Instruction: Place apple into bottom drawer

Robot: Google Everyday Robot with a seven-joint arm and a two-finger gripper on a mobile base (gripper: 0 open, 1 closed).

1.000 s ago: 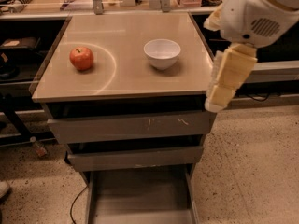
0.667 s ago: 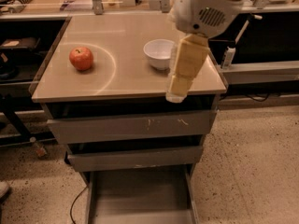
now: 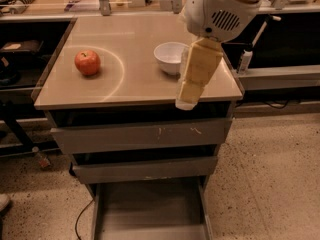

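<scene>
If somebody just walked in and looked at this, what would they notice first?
The big white robot arm fills the top right, and its cream gripper hangs by the table's front edge, just in front of the white bowl. A red apple sits alone on the left side of the tabletop. Low down, the bottom drawer is pulled open.

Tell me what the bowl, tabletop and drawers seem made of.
Bowl: glossy white, ceramic or plastic. Tabletop: smooth beige laminate, probably; it shows a soft sheen. Drawers, including the open bottom drawer: grey painted metal, judging by scuffed fronts. The gripper, cream and plastic-looking, hangs over the tabletop's front edge beside the bowl.
</scene>
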